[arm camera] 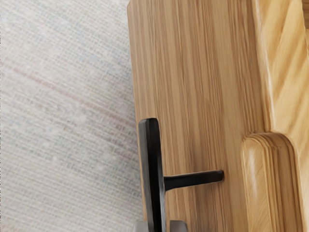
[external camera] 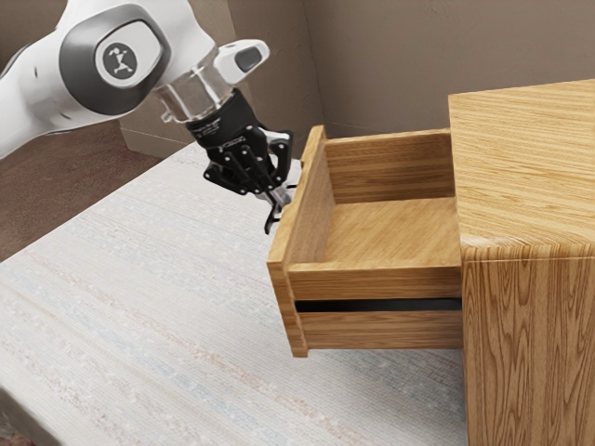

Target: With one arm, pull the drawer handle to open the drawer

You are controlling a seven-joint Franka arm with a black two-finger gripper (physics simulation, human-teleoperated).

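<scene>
In the exterior view the drawer (external camera: 376, 279) stands pulled well out of the cabinet (external camera: 530, 232). Its long axis runs from the cabinet toward the gripper (external camera: 277, 197), and its open top faces up. The front (external camera: 299, 237) is the part nearest the gripper and is seen almost edge-on, with the cabinet well beyond it on the far side. The handle (external camera: 271, 219), a thin black bar, lies on the front's outer face, right at the gripper's tips. Its long axis runs level along the front's width, crosswise to the drawer's line of travel. The arm (external camera: 102, 65) comes down to it at a slant, and the gripper is clenched narrowly on the handle, its fingers drawn close together. Below the gripper lies the pale table (external camera: 139, 307). In the wrist view the handle (arm camera: 152, 169) runs straight away from the hand, parallel to the front (arm camera: 203, 87) and held off it by a short black post (arm camera: 193, 180). The grey fingertips (arm camera: 177, 225) flank the bar closely from both sides, one on the front's side and one on the table's side, grasping it. The table (arm camera: 63, 121) spreads out on the bar's side away from the front. Past the front a rounded wooden edge of the drawer (arm camera: 268, 188) shows.
</scene>
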